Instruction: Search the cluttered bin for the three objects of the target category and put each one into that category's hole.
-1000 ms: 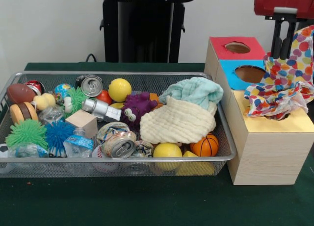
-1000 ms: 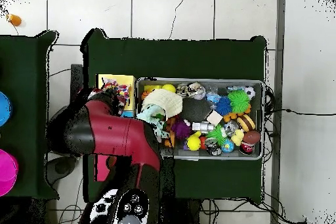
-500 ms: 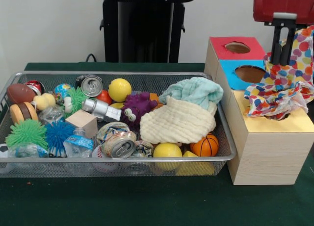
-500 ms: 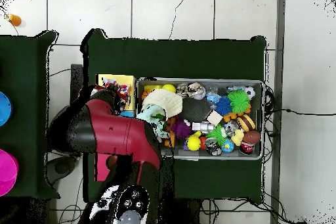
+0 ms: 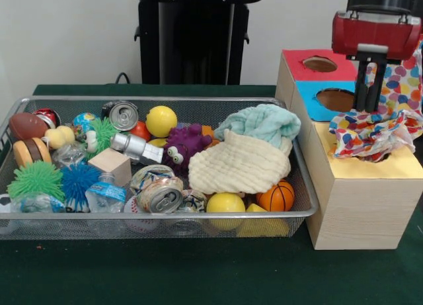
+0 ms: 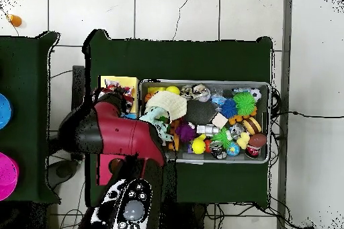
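Two cloths lie in the basket, a third spotted cloth droops over the box. Several cans show. The pincer is shut.

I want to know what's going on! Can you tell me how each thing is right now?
Pincer: over the yellow hole, shut.
Spotted cloth: bunched in the yellow hole, partly hanging out.
Red hole: nothing showing in it.
Blue hole: nothing showing in it.
Cream cloth: crumpled in the bin.
Mint cloth: crumpled, behind the cream one.
Cans: lying on their sides.
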`<action>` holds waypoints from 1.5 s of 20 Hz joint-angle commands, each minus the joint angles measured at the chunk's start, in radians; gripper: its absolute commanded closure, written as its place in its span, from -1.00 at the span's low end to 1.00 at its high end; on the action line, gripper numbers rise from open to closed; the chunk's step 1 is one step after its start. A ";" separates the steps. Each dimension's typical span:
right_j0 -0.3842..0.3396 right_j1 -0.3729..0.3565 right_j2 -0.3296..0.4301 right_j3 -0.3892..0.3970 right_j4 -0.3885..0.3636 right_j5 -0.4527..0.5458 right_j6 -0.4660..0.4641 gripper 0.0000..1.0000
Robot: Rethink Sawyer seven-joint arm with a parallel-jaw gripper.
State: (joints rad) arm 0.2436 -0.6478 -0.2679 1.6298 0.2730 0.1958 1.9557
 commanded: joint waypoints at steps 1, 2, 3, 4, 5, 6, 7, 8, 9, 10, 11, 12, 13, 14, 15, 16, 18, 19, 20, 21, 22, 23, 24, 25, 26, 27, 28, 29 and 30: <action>0.009 0.099 0.018 0.037 0.011 -0.046 0.205 1.00; 0.015 0.103 0.014 0.034 0.016 -0.047 0.208 1.00; 0.019 0.104 0.014 0.032 0.022 -0.046 0.212 1.00; 0.022 0.105 0.016 0.030 0.029 -0.046 0.217 1.00; 0.026 0.107 0.017 0.027 0.033 -0.046 0.220 1.00; 0.029 0.109 0.019 0.023 0.039 -0.046 0.223 1.00; 0.034 0.112 0.018 0.019 0.045 -0.045 0.227 1.00; 0.039 0.115 0.018 0.015 0.050 -0.043 0.231 1.00; 0.045 0.118 0.014 0.009 0.057 -0.038 0.237 1.00; 0.050 0.122 0.010 0.005 0.063 -0.034 0.241 1.00; 0.055 0.124 0.007 0.000 0.067 -0.030 0.241 1.00; 0.055 0.126 0.010 0.000 0.073 -0.034 0.243 1.00; 0.053 0.127 0.015 -0.001 0.077 -0.036 0.243 1.00; 0.052 0.128 0.020 -0.001 0.082 -0.038 0.242 1.00; 0.052 0.130 0.024 -0.003 0.088 -0.039 0.243 1.00; 0.053 0.131 0.026 -0.004 0.094 -0.037 0.245 1.00; 0.054 0.134 0.030 -0.008 0.105 -0.035 0.246 1.00; 0.057 0.138 0.029 -0.011 0.112 -0.034 0.248 1.00; 0.059 0.142 0.028 -0.014 0.116 -0.035 0.246 1.00; 0.064 0.150 0.024 -0.019 0.119 -0.036 0.244 1.00; 0.069 0.158 0.015 -0.024 0.121 -0.038 0.241 1.00; 0.072 0.167 0.008 -0.027 0.123 -0.046 0.240 1.00; 0.076 0.178 -0.001 -0.030 0.122 -0.056 0.236 1.00; 0.083 0.189 -0.013 -0.032 0.124 -0.068 0.235 1.00; 0.082 0.196 -0.016 -0.031 0.123 -0.079 0.232 1.00; 0.079 0.204 -0.017 -0.031 0.121 -0.092 0.227 1.00; 0.078 0.213 -0.021 -0.034 0.117 -0.103 0.221 1.00; 0.075 0.222 -0.022 -0.036 0.116 -0.114 0.219 1.00; 0.072 0.231 -0.024 -0.038 0.114 -0.126 0.217 1.00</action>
State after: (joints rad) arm 0.3262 -0.5055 -0.2993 1.6142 0.3516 0.1486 1.9557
